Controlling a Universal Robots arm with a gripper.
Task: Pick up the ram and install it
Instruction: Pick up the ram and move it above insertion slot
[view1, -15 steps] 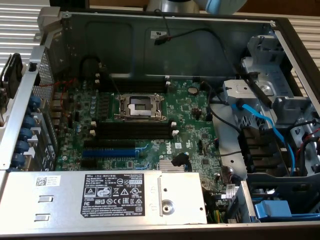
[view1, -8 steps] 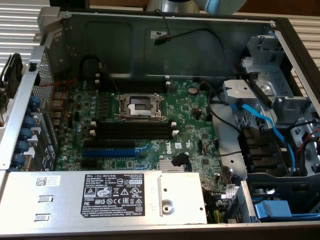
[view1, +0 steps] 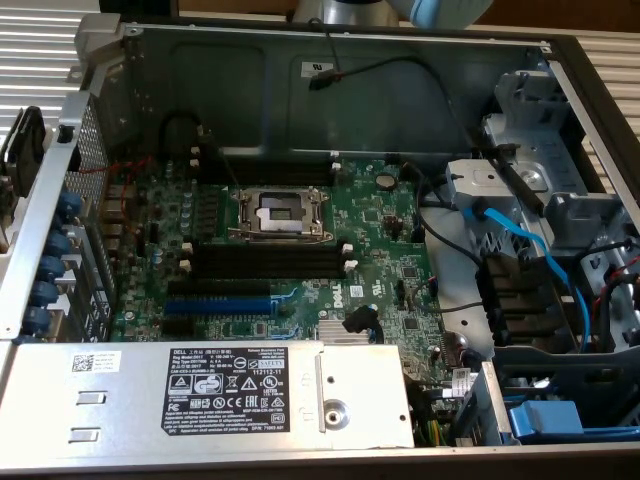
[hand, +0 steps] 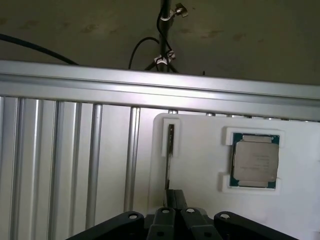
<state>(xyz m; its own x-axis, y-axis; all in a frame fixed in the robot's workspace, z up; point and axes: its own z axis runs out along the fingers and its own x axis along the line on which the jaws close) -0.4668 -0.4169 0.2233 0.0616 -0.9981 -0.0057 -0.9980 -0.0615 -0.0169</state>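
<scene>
Item: memory stick (hand: 170, 142), standing on edge in a narrow slot of a white tray (hand: 200, 165), beside a processor chip (hand: 255, 161) seated in the same tray. Gripper (hand: 174, 197): fingers pressed together, nothing clamped, in line with the stick's edge; contact cannot be told. Separately: open computer case (view1: 250, 70), green motherboard (view1: 380, 230), long black slots (view1: 265, 262) unfilled.

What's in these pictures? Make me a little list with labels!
gripper: shut, seems to pinch the ram
ram: thin, seen edge-on, at the white holder's slot
white holder: also carries a processor chip
motherboard: its black memory slots are empty
processor socket: empty
</scene>
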